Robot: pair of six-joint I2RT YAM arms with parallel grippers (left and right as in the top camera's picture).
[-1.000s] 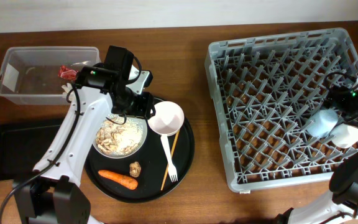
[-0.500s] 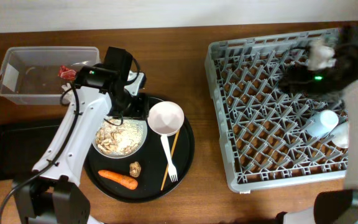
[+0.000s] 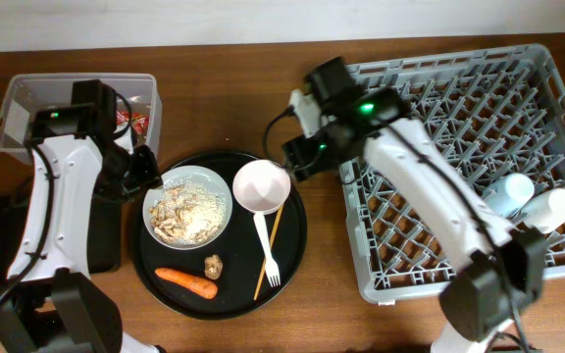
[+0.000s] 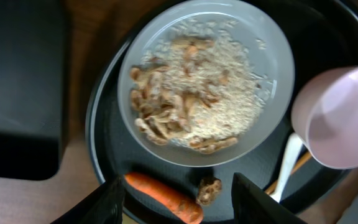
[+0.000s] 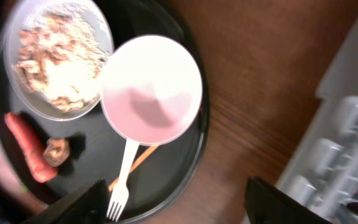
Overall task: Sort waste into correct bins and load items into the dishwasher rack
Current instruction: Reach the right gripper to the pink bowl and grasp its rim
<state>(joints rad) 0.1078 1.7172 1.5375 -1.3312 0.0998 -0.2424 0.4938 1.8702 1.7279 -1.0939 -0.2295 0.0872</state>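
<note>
A white plate (image 3: pixel 151 218) of beige food scraps (image 3: pixel 188 211), a pink bowl (image 3: pixel 261 186), a white fork (image 3: pixel 266 250), a thin wooden stick (image 3: pixel 263 273), a carrot (image 3: pixel 186 282) and a brown lump (image 3: pixel 213 265) lie on the round black tray (image 3: pixel 287 250). My left gripper (image 3: pixel 143 165) is open and empty at the tray's left edge; its wrist view shows the carrot (image 4: pixel 163 198) and lump (image 4: pixel 208 190) between its fingers (image 4: pixel 182 208). My right gripper (image 3: pixel 300 155) is open and empty just right of the bowl (image 5: pixel 151 90). The red wrapper (image 3: pixel 130 120) lies in the clear tub (image 3: pixel 27 103). The tissue is not visible.
The shallow black tray (image 3: pixel 3 235) lies left of the round tray, below the tub. The grey rack (image 3: pixel 439 127) fills the right side, with a light-blue cup (image 3: pixel 508 193) and a white cup (image 3: pixel 549 208) at its right edge. My right arm crosses the rack's left half.
My right arm swung from the rack's right side across to the pink bowl, leaving both cups in the rack. My left gripper moved left from above the plate to the tray's left edge.
</note>
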